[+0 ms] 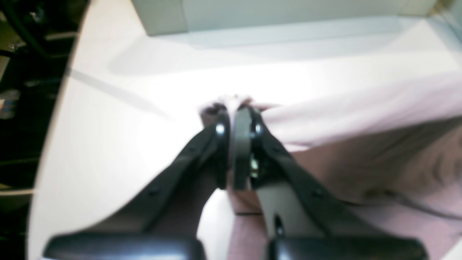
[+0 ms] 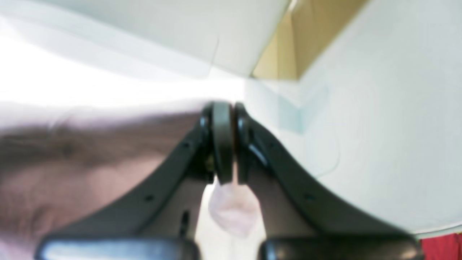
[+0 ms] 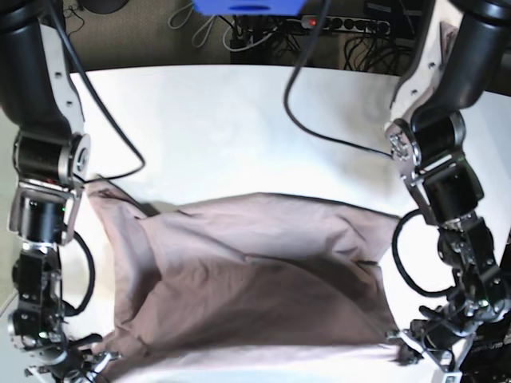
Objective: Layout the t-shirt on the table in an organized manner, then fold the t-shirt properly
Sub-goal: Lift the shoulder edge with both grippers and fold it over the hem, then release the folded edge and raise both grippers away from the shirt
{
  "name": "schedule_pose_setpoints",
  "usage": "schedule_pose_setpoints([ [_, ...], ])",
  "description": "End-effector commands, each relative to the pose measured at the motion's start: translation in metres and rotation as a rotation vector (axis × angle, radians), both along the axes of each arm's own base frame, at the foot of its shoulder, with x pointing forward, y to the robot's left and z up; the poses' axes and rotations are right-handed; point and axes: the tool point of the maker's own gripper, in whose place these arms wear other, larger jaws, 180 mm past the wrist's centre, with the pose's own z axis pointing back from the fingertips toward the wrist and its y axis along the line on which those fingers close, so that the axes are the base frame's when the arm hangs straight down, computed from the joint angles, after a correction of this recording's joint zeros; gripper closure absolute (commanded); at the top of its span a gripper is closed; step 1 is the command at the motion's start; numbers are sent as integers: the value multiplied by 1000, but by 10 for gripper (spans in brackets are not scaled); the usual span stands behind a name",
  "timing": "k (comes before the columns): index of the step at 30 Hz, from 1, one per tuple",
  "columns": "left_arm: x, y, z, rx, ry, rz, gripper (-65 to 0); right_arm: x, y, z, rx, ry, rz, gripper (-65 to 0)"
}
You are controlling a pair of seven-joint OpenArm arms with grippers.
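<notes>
In the base view, working from the left of the frame to the right, the right gripper (image 3: 96, 361) sits at the lower left corner, fully closed on one corner of the t-shirt (image 3: 255, 279); the right wrist view confirms it, with the jaws pressed together and a small tuft of pink cloth pinched between them. The t-shirt occupies the lower centre of the frame, on the white desk (image 3: 239, 136), with its long axis running left to right between the two grippers. The near edge, along the bottom of the frame, is drawn into a fairly straight line from one gripper to the other. The upper left portion is bunched and creased, and folds cross the middle, so the layout step is judged not yet complete. At the lower right corner, the left gripper (image 3: 403, 349) is likewise fully closed on the opposite corner of the same edge; in the left wrist view the pink cloth shows at its closed fingertips and trails off to the right of that frame. Each arm is thus at its own end of the held edge, and neither is nearer the body of the garment. The bulk of the cloth lies up-frame from both grippers, so any spreading move turns on keeping that edge taut across the frame.
</notes>
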Motion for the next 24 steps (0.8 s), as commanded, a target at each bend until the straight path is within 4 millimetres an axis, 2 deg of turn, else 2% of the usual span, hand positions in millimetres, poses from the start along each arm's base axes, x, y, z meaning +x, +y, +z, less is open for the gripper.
schedule_pose_setpoints([
  [1,11,2,36,-6,-97,-1,-11,7,0,36,-3,-89,2,0],
  [3,12,3,31,-15,-90,-1,-59,8,2,34,-14,-84,2,-40],
  [5,12,7,23,-18,-67,2,-133,9,8,32,-24,-81,7,-123],
  [8,12,11,16,-23,-41,4,-238,9,5,26,-71,-58,-6,-273],
  [11,12,12,17,-29,-44,5,-246,7,4,23,-81,-50,-11,-356],
  [14,8,19,19,-8,-45,8,-246,-2,-5,10,-97,-15,-33,-357],
  [16,-2,24,8,21,-2,15,-246,-15,-15,1,-130,4,-54,-358],
  [17,-6,26,9,40,4,21,-246,-23,-19,-4,-148,13,-63,-358],
  [19,-22,32,-3,83,34,34,-247,-46,-23,-24,-190,45,-76,-360],
  [22,-46,36,-22,133,65,47,-247,-78,-17,-55,-228,83,-63,-361],
  [24,-65,37,-45,154,99,48,-248,-103,-12,-77,-251,111,-47,-361],
])
